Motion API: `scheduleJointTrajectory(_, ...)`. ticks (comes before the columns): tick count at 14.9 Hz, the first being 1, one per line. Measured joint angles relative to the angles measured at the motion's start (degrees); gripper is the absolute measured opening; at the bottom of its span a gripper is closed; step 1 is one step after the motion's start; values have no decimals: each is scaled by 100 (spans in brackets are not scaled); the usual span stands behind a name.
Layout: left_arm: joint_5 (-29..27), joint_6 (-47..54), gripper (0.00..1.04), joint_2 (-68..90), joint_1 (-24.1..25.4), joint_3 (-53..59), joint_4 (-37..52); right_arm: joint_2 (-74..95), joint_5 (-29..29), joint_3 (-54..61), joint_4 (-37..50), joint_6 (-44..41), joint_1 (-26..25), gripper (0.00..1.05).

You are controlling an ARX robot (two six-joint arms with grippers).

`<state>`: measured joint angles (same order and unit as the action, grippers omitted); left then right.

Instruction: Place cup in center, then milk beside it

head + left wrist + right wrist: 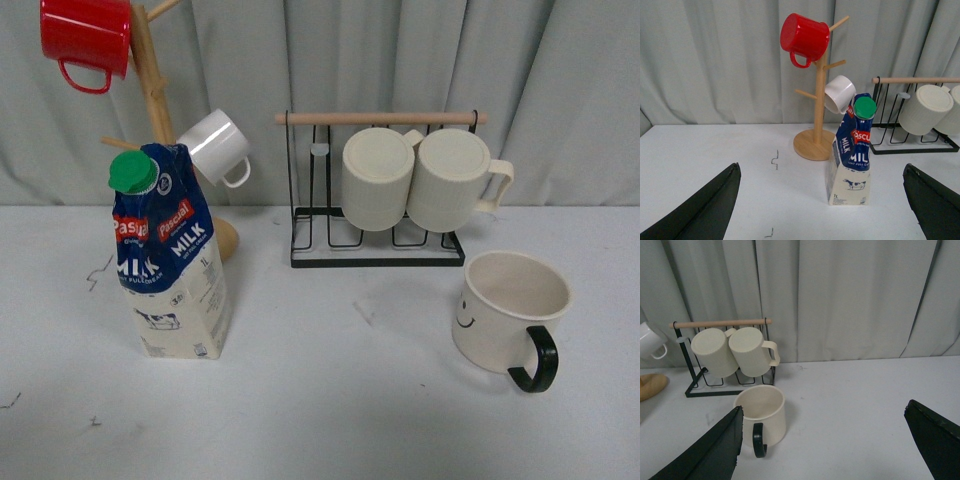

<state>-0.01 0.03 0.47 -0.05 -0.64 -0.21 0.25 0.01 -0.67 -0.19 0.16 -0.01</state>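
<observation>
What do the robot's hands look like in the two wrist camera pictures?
The left hand shows only two plain matte black fingers, broad and tapering to a point. The right hand looks the same. No cables or markings are visible. The front view shows neither arm.

staged test setup: bare white table [330,400], grey curtain [400,60] backdrop.

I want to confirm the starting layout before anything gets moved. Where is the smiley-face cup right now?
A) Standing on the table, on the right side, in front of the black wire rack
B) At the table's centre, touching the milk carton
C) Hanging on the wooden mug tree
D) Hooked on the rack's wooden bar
A: in the front view the cream cup stands upright on the table, right of and nearer than the wire rack, well apart from the milk carton.
</observation>
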Motion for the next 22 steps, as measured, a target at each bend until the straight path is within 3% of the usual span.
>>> scheduleJointTrajectory(14,0,0,98,0,0,0,0,0,0,0,-7,0,0,98)
scheduleJointTrajectory(16,-2,0,98,0,0,0,2,697,9,-380,-920,295,-17,98)
scheduleJointTrajectory(22,0,0,98,0,0,0,0,1838,-367,-693,-391,448,-461,98)
